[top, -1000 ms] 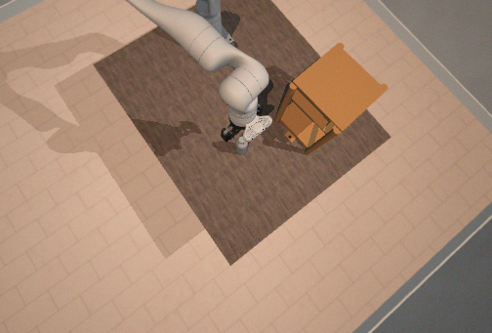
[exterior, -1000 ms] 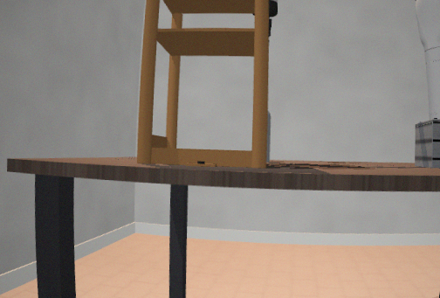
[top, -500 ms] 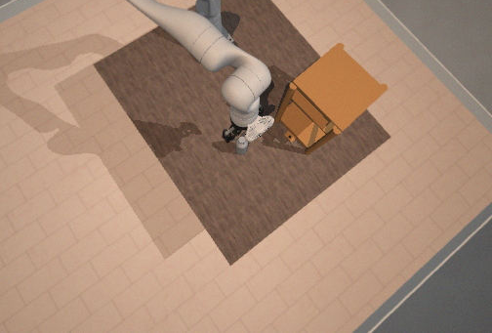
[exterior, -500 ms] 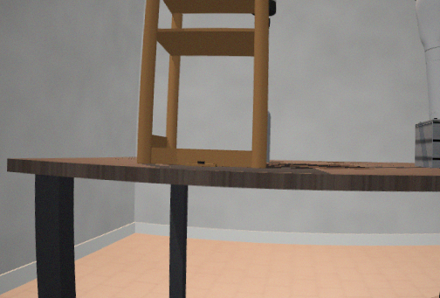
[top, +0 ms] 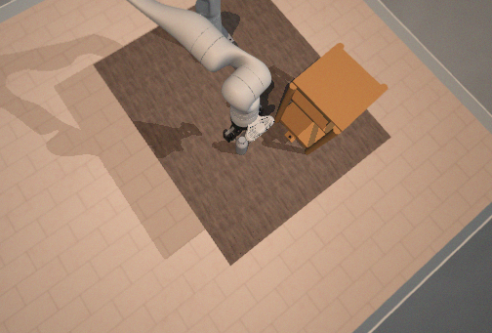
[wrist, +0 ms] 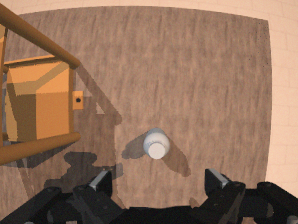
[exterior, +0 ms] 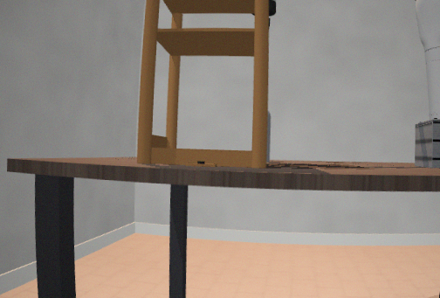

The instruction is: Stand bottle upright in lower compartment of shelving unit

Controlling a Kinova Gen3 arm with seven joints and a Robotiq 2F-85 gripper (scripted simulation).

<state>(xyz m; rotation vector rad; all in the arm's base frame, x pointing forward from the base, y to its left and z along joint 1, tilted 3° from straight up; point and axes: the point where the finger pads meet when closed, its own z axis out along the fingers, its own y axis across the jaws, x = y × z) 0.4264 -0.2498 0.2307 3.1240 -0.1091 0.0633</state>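
Note:
The bottle [top: 241, 147] [wrist: 156, 143] is light grey with a white cap. It stands upright on the dark wooden table [top: 161, 86] [wrist: 200, 56], a short way in front of the orange shelving unit [top: 337, 86] [exterior: 205, 42] [wrist: 40, 106]. My gripper [top: 242, 136] [wrist: 158, 181] hangs straight above the bottle with its fingers open wide, one on each side and clear of the cap. In the exterior view the shelf's right post hides most of the gripper [exterior: 271, 8] and all but a thin strip of the bottle [exterior: 268, 138]. The lower compartment holds nothing.
The shelving unit stands near the table's right corner. The arm's base block [exterior: 427, 142] sits at the back of the table [exterior: 218, 177]. The tiled floor [top: 98, 257] surrounds the table.

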